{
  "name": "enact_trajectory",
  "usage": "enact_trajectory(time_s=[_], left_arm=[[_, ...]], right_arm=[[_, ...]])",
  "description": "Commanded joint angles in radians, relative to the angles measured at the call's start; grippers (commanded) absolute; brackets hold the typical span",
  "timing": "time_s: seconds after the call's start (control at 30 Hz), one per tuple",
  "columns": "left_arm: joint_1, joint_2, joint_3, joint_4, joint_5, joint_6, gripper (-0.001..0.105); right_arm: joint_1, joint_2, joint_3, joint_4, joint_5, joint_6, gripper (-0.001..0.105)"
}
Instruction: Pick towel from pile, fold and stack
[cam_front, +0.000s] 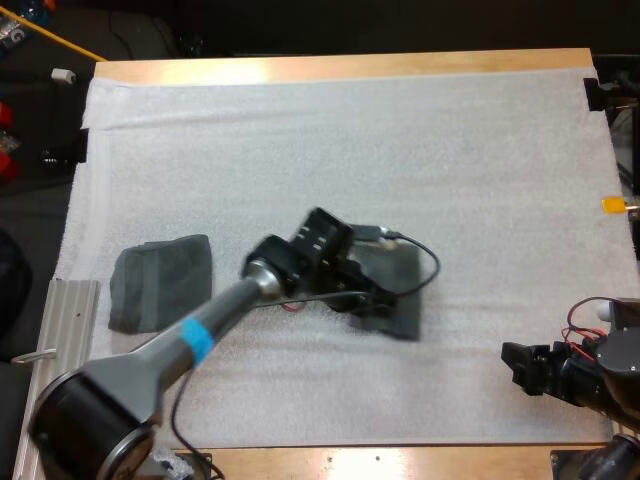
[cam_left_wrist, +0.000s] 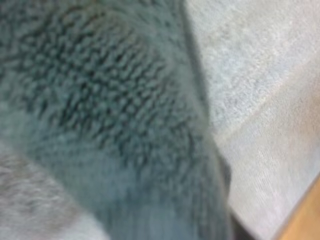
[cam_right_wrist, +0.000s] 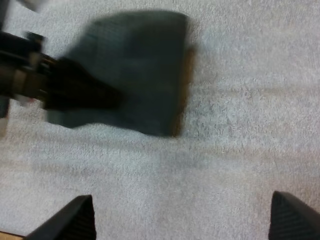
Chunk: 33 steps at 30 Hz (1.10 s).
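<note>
Left gripper (cam_front: 362, 298) low on towel (cam_front: 402, 295); it is clamped. Keep fold edges square, then carry straight toward stack (cam_front: 160, 283).

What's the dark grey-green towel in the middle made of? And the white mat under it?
The dark grey-green towel looks like soft terry cloth: rows of tiny fuzzy loops, no shine. The white mat looks like matte, faintly pebbled foam or fabric; I can't tell which.
</note>
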Motion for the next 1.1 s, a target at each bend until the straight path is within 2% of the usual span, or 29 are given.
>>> enact_trajectory(time_s=[0.0, 0.13, 0.27, 0.47, 0.67, 0.9, 1.07], left_arm=[[0.036, -0.039, -0.006, 0.072, -0.038, 0.061, 0.0], [0.155, -0.119, -0.006, 0.249, -0.135, 0.213, 0.0], [0.294, -0.197, -0.006, 0.42, -0.265, 0.367, 0.0], [0.451, -0.278, -0.006, 0.505, -0.363, 0.441, 0.0], [0.554, -0.292, -0.006, 0.54, -0.45, 0.486, 0.0], [0.608, -0.292, -0.006, 0.529, -0.549, 0.523, 0.0], [0.624, -0.285, -0.006, 0.49, -0.573, 0.536, 0.0]], right_arm=[[-0.003, 0.0, -0.002, 0.004, 0.007, -0.008, 0.069], [-0.003, 0.0, -0.002, 0.004, 0.007, -0.008, 0.069], [-0.003, 0.0, -0.002, 0.004, 0.007, -0.008, 0.069], [-0.003, 0.0, -0.002, 0.004, 0.007, -0.008, 0.069], [-0.003, 0.0, -0.002, 0.004, 0.007, -0.008, 0.069], [-0.003, 0.0, -0.002, 0.004, 0.007, -0.008, 0.069], [-0.003, 0.0, -0.002, 0.004, 0.003, -0.008, 0.069]])
